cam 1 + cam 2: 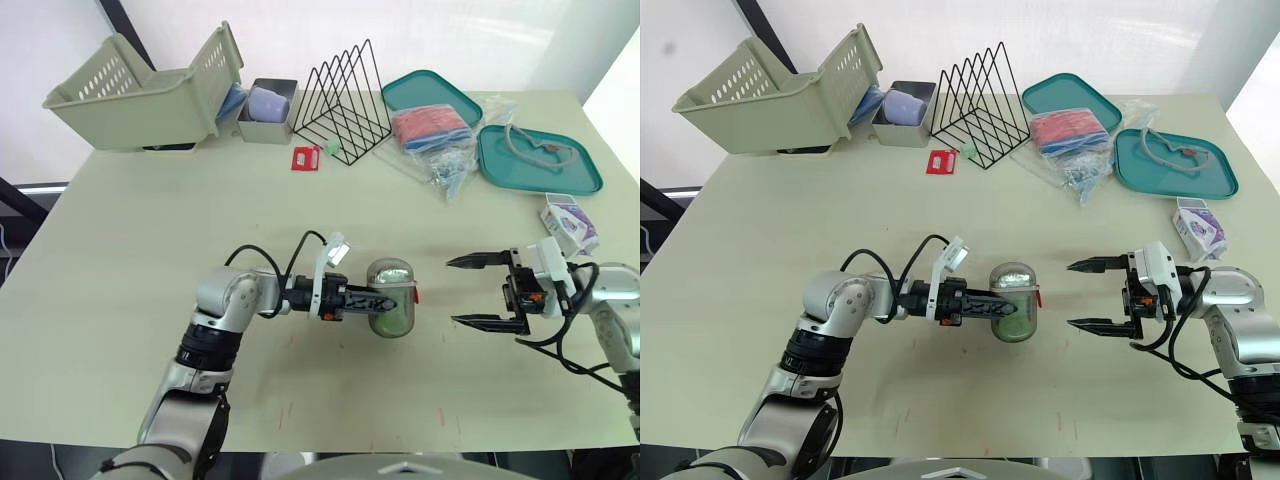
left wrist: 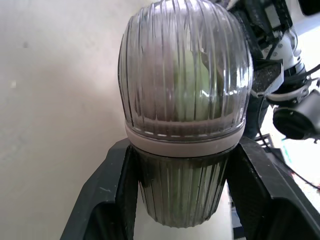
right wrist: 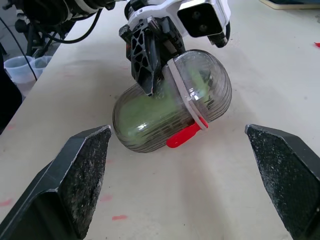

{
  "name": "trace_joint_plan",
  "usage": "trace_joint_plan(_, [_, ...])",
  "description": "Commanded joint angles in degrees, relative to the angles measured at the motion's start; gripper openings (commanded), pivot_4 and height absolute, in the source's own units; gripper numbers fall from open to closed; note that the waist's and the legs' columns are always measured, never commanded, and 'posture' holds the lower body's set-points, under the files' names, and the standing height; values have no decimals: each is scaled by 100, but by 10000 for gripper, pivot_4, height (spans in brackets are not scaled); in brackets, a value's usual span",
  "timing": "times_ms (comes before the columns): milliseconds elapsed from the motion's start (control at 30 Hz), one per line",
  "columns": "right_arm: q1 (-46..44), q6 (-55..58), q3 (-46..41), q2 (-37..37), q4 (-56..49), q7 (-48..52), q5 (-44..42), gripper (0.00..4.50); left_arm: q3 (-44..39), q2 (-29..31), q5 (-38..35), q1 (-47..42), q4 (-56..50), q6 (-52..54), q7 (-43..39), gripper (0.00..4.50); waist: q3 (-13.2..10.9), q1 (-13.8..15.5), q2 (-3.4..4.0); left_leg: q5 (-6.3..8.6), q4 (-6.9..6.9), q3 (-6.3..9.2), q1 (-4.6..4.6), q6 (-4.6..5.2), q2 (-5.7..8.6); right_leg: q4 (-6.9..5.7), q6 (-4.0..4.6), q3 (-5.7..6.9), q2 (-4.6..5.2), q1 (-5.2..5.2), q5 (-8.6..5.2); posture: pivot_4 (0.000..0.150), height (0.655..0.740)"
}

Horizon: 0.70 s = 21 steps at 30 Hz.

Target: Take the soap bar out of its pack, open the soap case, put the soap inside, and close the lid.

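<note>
Right wrist view: saw soap case (image 3: 172, 100) lying on table (image 3: 210, 200), lid seemingly shut over green soap (image 3: 145, 117), red latch (image 3: 184, 136) outward. Found left gripper (image 2: 184, 165) clamped around it, right gripper (image 1: 455, 291) spread wide, near but apart. Judged closing nearly done; reckoned on pressing latch next, then letting go. Read nothing on pack (image 1: 570, 225), print too small.

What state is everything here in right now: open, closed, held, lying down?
soap case: lid closed, lying on its side on the table, gripped by the left hand.
soap: inside the case.
left hand: shut on the soap case.
right hand: open, apart from the case, holding nothing.
soap pack: lying on the table near the right hand; whether it is open cannot be told.
</note>
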<state>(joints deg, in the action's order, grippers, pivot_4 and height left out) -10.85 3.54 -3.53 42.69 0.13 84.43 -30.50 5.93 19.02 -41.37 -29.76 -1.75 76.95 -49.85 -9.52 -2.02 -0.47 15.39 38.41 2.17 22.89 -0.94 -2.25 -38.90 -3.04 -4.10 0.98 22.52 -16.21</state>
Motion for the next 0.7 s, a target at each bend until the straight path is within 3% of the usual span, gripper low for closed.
trace_joint_plan(33, [73, -49, -307, 100, -21, -15, -124, 44843, -143, 144, -83, -172, 150, 107, 54, 19865, 0, -8, 0, 0, 0, -1, 0, 0, 0, 0, 0, 0, 0, 0, 0, 1500, 7400])
trace_joint_plan(567, [99, -131, -240, 28, 39, -111, 66, 44843, 868, 892, 91, -491, 567, -189, -643, 19865, 0, -16, 1, -1, -1, -3, -4, -3, 0, 0, 1, -3, -1, 0, 0, 1500, 7400])
trace_joint_plan(633, [91, -135, -224, 10, 38, -128, 79, 45000, 901, 917, 151, -553, 688, -276, -670, 30583, 1, -13, 1, -1, -1, -3, -4, -3, 0, 0, 1, -3, -1, -1, 0, 1500, 7400])
trace_joint_plan(667, [82, -128, -216, 2, 34, -137, 82, 45000, 922, 946, 197, -570, 706, -336, -672, 32784, 0, -15, 0, -1, -1, -4, -4, -2, 0, 0, 0, -3, -1, -1, 0, 1500, 7400])
trace_joint_plan(700, [71, -120, -209, -5, 33, -144, 84, 45000, 947, 987, 237, -572, 703, -406, -705, 39193, 1, -12, 1, -1, 0, -3, -3, -2, 1, -1, 1, -3, -1, 0, 0, 1500, 7400])
